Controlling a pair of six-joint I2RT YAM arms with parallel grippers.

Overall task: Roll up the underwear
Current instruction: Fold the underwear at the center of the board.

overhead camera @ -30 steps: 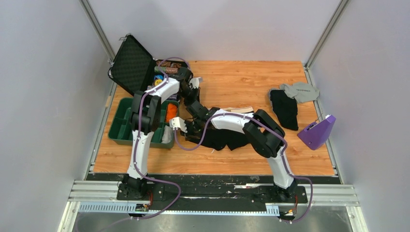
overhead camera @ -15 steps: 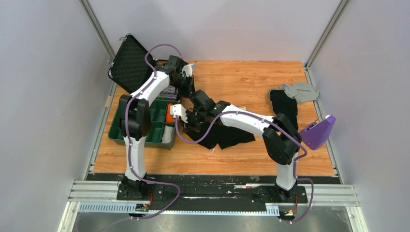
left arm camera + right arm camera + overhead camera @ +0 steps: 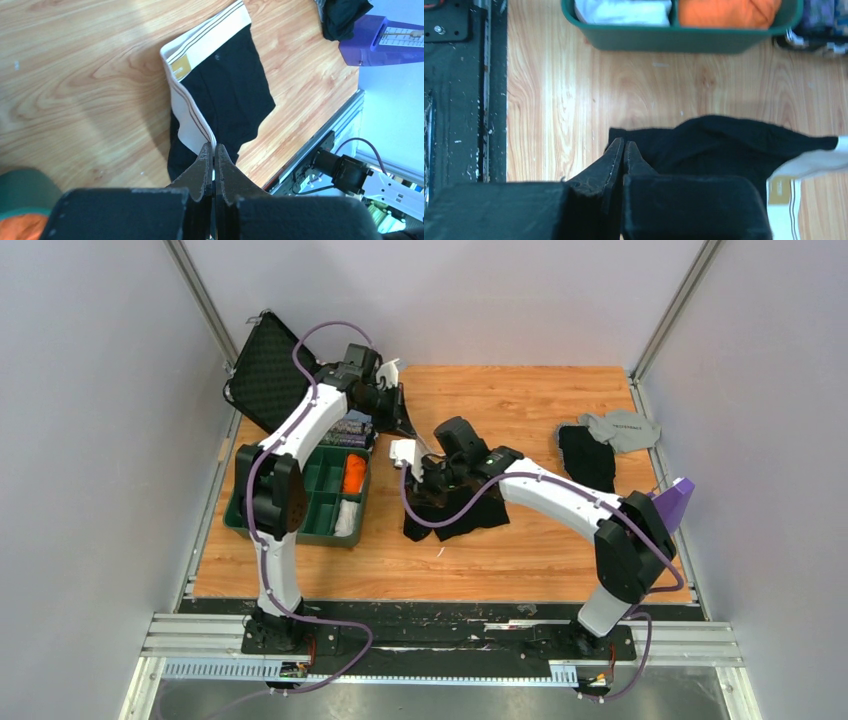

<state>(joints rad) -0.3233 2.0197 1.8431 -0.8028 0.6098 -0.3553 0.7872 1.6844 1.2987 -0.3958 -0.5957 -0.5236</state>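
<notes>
The underwear (image 3: pixel 460 518) is black cloth with a white striped waistband, and part of it is lifted off the wooden table. My left gripper (image 3: pixel 398 402) is shut on the waistband; the left wrist view shows the jaws (image 3: pixel 214 147) pinching the white band while the black cloth (image 3: pixel 230 95) hangs below. My right gripper (image 3: pixel 415 480) is shut on a black edge of the same garment. In the right wrist view the tips (image 3: pixel 624 142) grip the cloth (image 3: pixel 724 150), with the waistband at the far right.
A green divided tray (image 3: pixel 262 502) with orange and white rolls stands at the left, and an open black case (image 3: pixel 268 380) behind it. Another black garment (image 3: pixel 588 465) and a light grey one (image 3: pixel 622 428) lie at the back right. A purple object (image 3: pixel 658 512) sits at the right edge.
Both arms have lifted the underwear. The left gripper has pulled the waistband almost straight up. The right arm has moved its gripper mostly up.
</notes>
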